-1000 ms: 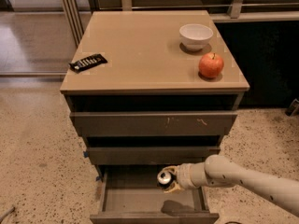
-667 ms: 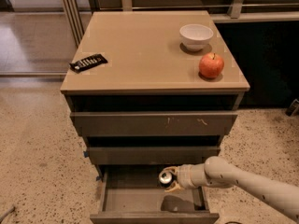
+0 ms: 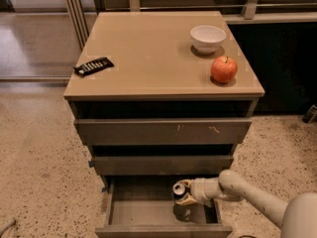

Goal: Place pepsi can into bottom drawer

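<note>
the two-finger gripper (image 3: 183, 194) at the end of the pale grey robot arm (image 3: 250, 197) is positioned over the right half of the open bottom drawer (image 3: 141, 211), a shallow grey-brown rectangular tray with a plain flat front, pulled out from the base of the grey-brown three-drawer cabinet (image 3: 148, 48). the arm enters from the lower right corner. the jaws are clamped on the pepsi can (image 3: 180, 187), a small cylindrical soda can held on a tilt with its silver top facing left and toward the camera; the dark body is mostly hidden by the gripper. the can is inside the drawer's outline, above the drawer floor, with a dark shadow directly beneath it. the middle drawer (image 3: 163, 165) and the scratch-marked upper drawer (image 3: 163, 131) each stand slightly out. on the cabinet top, a white ceramic bowl (image 3: 208, 36) sits near the back right, a red apple (image 3: 224, 69) just in front of it, and a flat black rectangular object (image 3: 93, 66) near the left edge. the surrounding floor (image 3: 39, 157) is speckled stone.
</note>
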`<action>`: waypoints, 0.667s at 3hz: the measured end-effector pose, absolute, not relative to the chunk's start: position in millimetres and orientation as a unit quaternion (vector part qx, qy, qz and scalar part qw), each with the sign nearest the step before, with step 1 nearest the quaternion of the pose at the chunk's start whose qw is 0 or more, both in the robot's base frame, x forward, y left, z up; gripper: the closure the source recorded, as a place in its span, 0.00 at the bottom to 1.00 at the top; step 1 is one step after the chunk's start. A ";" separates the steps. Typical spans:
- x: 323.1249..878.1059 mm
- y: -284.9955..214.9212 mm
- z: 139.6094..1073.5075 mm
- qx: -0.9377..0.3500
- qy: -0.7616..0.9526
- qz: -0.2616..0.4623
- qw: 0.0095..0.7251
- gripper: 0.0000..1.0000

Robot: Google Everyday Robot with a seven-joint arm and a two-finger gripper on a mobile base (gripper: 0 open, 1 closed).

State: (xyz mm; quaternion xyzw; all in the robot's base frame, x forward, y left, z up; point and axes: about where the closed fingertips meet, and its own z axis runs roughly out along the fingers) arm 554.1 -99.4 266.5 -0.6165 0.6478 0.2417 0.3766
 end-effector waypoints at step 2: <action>558.9 -101.2 236.9 -0.611 0.656 0.256 0.361 1.00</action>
